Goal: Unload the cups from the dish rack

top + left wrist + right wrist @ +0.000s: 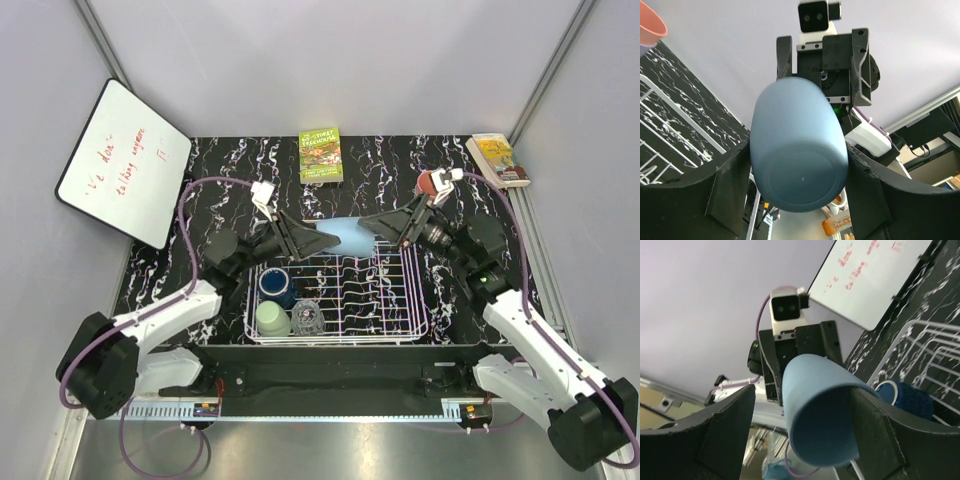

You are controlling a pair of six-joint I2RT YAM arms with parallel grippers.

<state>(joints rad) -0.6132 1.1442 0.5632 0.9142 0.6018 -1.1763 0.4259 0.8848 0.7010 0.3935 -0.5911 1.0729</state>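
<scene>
A light blue cup (345,237) hangs on its side above the far edge of the white dish rack (400,300). My left gripper (320,238) is shut on its base end (799,165). My right gripper (375,228) is open around its mouth end (807,405); one finger touches the rim and the other stands clear. In the rack's left part stand a dark blue cup (276,283), a pale green cup (271,319) and a clear glass (307,316). A salmon pink cup (432,184) sits stacked in a lavender cup on the table behind my right arm.
A whiteboard (125,165) leans at the far left. A green book (320,155) lies at the back middle and another book (498,160) at the back right. White walls close in three sides.
</scene>
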